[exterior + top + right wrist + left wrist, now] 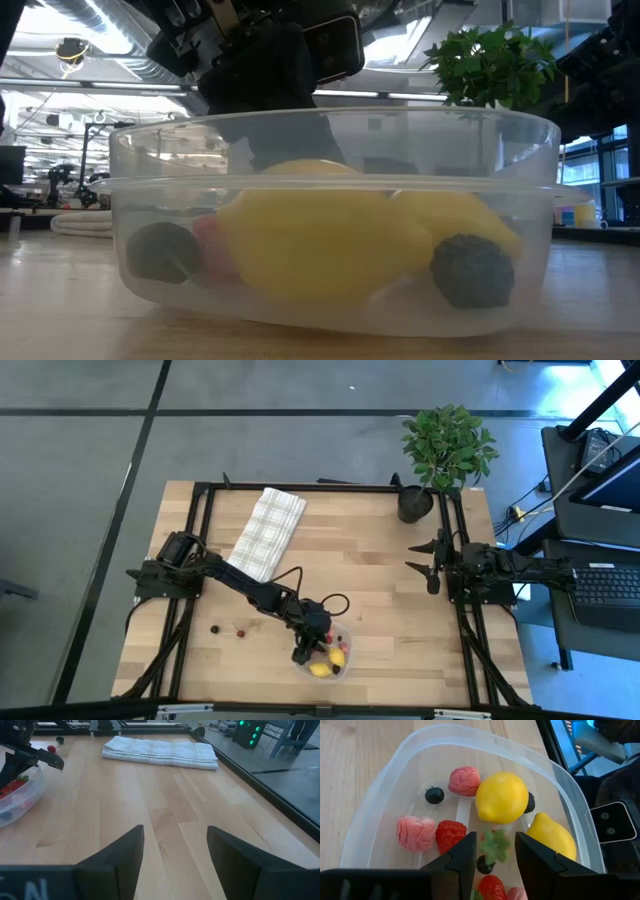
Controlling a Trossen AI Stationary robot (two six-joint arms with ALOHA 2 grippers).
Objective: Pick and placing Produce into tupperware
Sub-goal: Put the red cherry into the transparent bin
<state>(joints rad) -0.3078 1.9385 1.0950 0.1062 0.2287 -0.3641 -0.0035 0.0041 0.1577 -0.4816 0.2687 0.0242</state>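
Observation:
The clear tupperware (345, 640) stands near the table's near edge and fills the low view (330, 140). It holds two yellow lemons (502, 797) (551, 836), pink pieces (415, 833), a raspberry (450, 835), dark berries (434, 795) and a strawberry with green leaves (495, 845). My left gripper (494, 860) is open over the container's near-left part, its fingers on either side of the leafy strawberry without visibly touching it. A dark berry (215, 628) and a red berry (238, 630) lie on the table to the container's left. My right gripper (425, 560) is open and empty at the table's right.
A folded checked cloth (268, 532) lies at the far left-middle of the table. A green plant (447, 442) in a black pot (415, 503) stands at the far right corner. Bare wood lies between the container and the right arm.

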